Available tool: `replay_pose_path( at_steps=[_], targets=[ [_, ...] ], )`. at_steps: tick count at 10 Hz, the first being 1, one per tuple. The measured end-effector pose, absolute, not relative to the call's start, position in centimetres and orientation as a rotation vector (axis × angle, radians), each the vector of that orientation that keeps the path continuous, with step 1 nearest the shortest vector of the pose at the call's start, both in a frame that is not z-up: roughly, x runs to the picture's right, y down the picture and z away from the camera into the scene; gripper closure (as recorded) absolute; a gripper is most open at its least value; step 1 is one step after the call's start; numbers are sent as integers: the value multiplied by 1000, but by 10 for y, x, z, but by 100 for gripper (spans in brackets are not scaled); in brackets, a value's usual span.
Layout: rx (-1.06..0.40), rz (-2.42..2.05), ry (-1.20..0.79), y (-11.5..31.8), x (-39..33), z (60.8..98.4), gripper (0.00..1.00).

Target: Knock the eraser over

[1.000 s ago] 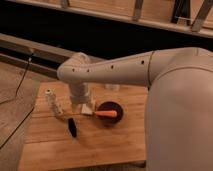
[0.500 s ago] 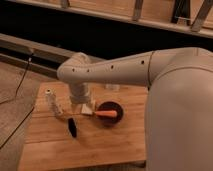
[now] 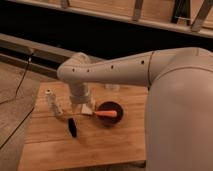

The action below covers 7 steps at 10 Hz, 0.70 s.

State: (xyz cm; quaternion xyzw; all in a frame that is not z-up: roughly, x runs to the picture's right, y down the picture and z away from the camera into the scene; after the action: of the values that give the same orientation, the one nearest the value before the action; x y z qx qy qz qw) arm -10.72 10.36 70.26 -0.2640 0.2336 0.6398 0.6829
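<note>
The eraser (image 3: 73, 127) is a small thin black slab standing on the wooden table (image 3: 100, 145), left of centre. My white arm reaches in from the right and bends down over the table. The gripper (image 3: 82, 106) hangs at the end of the arm, just above and to the right of the eraser, beside a pale beige block (image 3: 89, 108). It is apart from the eraser.
A dark bowl (image 3: 110, 113) holding an orange carrot-like piece (image 3: 106, 114) sits right of the gripper. A small white bottle (image 3: 52, 101) stands at the left. The table's left edge drops to a grey floor with a black cable (image 3: 20, 80).
</note>
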Motion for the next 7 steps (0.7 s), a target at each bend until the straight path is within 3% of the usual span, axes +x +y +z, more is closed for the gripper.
replay_pose_path(
  at_steps=[7],
  targets=[
    [-578,1322,643,138,-84,726,35]
  ],
)
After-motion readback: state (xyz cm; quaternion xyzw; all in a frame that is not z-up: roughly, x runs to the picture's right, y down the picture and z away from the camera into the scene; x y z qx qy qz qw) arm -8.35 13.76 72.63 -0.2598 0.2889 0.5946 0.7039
